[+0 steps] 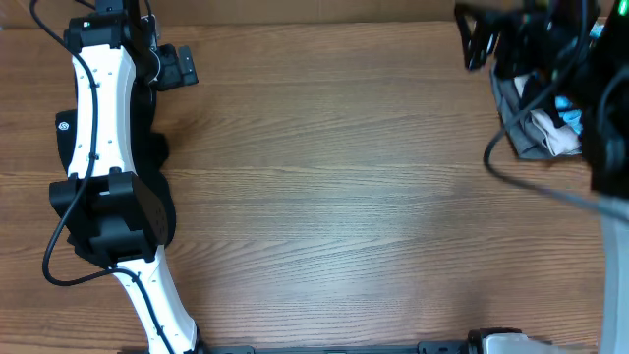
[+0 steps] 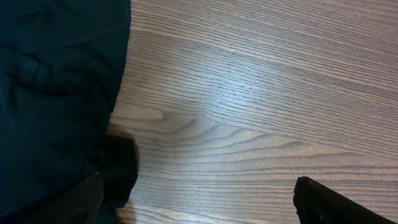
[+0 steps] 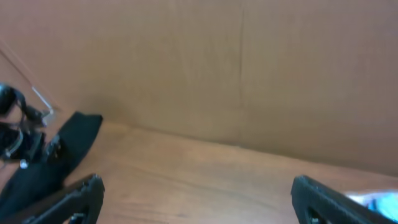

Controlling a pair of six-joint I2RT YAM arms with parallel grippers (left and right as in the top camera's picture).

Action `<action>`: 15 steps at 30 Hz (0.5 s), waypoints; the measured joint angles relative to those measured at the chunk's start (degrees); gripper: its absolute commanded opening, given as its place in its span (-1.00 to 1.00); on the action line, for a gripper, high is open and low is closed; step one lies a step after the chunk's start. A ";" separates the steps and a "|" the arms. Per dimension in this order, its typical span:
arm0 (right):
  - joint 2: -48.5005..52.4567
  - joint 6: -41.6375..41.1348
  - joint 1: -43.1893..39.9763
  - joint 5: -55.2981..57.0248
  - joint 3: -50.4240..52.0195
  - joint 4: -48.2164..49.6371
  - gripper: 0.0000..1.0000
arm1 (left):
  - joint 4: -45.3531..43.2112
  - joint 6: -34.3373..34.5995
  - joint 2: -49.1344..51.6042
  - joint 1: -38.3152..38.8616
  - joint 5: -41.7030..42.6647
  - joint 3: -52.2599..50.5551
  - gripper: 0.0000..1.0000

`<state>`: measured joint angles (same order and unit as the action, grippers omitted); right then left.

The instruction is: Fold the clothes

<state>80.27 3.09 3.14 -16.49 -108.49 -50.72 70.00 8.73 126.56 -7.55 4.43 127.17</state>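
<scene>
Black garment (image 2: 56, 93) lies on the counter (image 1: 344, 197) beside the left pincer (image 2: 205, 202), spread wide (nothing gripped) for a grasp; right pincer (image 3: 202, 202), likewise released, hovers over heaped clothes (image 1: 543, 133).

Place: I think a robot lab bench.
Worktop (image 1: 344, 197): wood-grain, with my white arm (image 1: 98, 98) mounted.
Behind: plain brown board (image 3: 217, 62).

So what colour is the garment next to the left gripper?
Very dark, near black; the garment shows best in the left wrist view.
</scene>
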 measured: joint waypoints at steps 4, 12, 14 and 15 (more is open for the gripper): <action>-10.05 -0.04 0.00 1.53 17.25 6.97 1.00 | 0.07 0.15 0.00 0.00 0.02 0.00 1.00; -32.24 -0.11 0.00 4.81 46.16 20.87 1.00 | 0.02 0.15 0.00 0.00 0.00 0.00 1.00; -37.20 -0.07 0.00 5.05 52.24 24.20 1.00 | 0.04 0.15 0.00 0.00 0.02 0.00 1.00; -39.01 -0.11 0.00 5.14 54.51 25.77 1.00 | 0.04 0.15 0.00 0.00 0.00 0.00 1.00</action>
<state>41.25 2.98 3.14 -11.35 -53.98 -24.95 70.04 8.88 126.56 -7.55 4.43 127.17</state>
